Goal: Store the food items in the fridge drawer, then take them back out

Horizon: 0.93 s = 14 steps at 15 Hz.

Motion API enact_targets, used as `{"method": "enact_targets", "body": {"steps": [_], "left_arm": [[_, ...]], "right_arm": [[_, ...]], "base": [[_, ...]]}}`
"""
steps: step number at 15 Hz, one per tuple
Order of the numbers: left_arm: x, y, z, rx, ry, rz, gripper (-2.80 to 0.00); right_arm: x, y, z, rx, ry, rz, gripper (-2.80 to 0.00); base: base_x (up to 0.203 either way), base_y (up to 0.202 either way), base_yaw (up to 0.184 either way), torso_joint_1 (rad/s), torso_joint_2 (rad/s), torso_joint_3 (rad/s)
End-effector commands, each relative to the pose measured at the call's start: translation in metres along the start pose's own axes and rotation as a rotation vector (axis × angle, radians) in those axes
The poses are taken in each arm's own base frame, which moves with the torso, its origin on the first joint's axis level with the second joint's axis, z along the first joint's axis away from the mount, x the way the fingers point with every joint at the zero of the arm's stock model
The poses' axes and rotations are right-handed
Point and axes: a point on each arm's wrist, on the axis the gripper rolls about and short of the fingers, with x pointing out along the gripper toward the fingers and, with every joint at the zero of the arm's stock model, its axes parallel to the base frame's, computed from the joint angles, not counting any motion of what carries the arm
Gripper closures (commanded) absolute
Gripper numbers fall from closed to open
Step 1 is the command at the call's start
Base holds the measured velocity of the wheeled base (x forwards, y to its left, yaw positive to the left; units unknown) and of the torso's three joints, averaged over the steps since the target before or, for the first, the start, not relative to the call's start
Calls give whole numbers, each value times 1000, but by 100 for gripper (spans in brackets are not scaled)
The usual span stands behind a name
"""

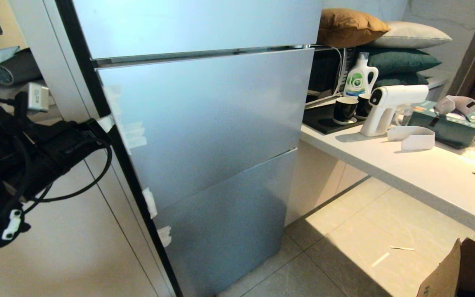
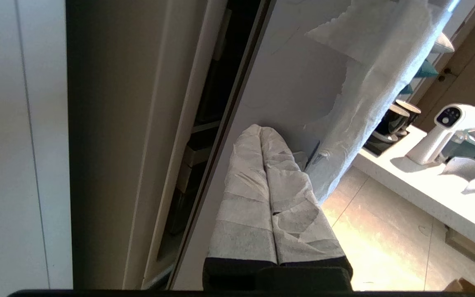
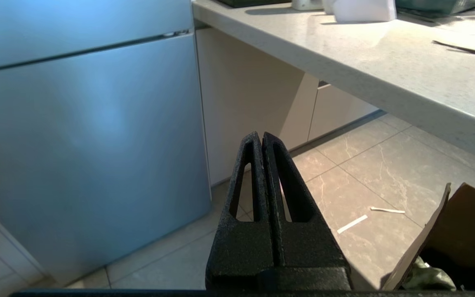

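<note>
Left gripper (image 2: 262, 131) fingers pressed together, tips touching fridge (image 1: 204, 136) door's left edge, beside seam. Right gripper (image 3: 261, 138) fingers together, at about counter height.

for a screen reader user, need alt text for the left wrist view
The left tool, its two white-wrapped fingers pressed together, points at the left edge of a silver-blue fridge door. A white counter with black cups and a white spray gun stands beyond.

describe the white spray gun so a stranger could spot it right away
Find the pale counter right of the silver-blue fridge. Near its fridge end, beside two dark cups, stands the spray gun. It alone is pistol-shaped: white, upright handle, barrel on top, dark round rear panel.
</note>
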Motion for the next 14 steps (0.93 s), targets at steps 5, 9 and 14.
{"method": "enact_targets", "body": {"steps": [5,9,14], "left_arm": [[-18,-7,-4,40,23,-2,0],[-46,-25,-10,79,64,-57,0],[-75,-67,-17,127,85,-206,0]], "right_arm": [[2,0,-9,-1,30,-1,0],[2,0,-9,0,30,-1,0],[2,0,-9,0,30,-1,0]], "base": [[0,0,0,0,0,0],[0,0,0,0,0,0],[0,0,0,0,0,0]]}}
